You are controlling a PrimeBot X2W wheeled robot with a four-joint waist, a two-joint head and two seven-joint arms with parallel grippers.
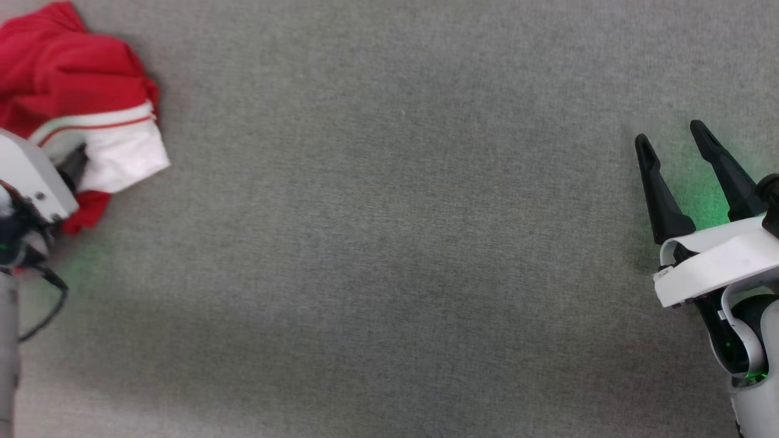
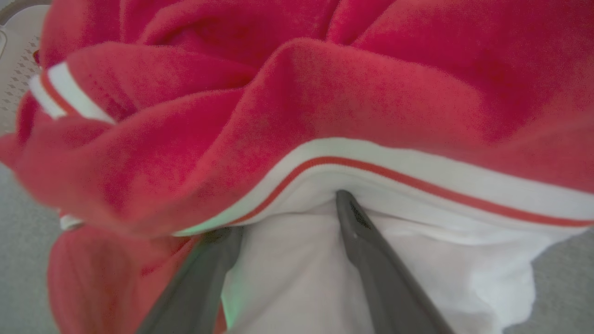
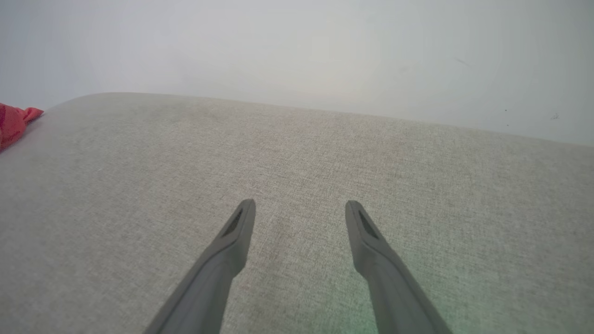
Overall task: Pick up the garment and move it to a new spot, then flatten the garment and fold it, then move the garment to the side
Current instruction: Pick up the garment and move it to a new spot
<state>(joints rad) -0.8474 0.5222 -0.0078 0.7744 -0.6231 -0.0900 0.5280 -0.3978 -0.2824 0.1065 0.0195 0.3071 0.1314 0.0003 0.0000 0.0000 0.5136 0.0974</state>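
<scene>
"Where's the garment (image 1: 73, 79) sitting?"

"Bunched in a heap on the table (image 1: 389, 243), out at about ten o'clock as the robot's head looks down. It's mostly red folds, with a white sleeve (image 1: 122, 158) spilling toward the middle of the table and a white-and-red striped trim (image 1: 91, 121) running across the top of that sleeve."

"And the left gripper (image 2: 284, 218)?"

"Right at the heap, around nine o'clock, nosed into it from the robot's side. Its jaws are spread, not clenched. The white sleeve lies between the two fingers (image 2: 371, 250); one tip is tucked just under the striped trim and the other is lost beneath a red fold. Whether any cloth is actually pinched, I can't tell."

"What about the right gripper (image 1: 669, 143)?"

"Over at three o'clock, well apart from the garment. Its jaws are released, with grey table fabric showing between them and a green glow (image 1: 706, 194) on the cloth beside them. Along that arm you see the table's far edge meeting a pale wall (image 3: 297, 46), and a red corner of the garment at nine o'clock."

"Anything else near the heap?"

"A pale perforated thing (image 2: 14, 79) just behind it, at ten o'clock from the left wrist. It's too cut off to name."
</scene>
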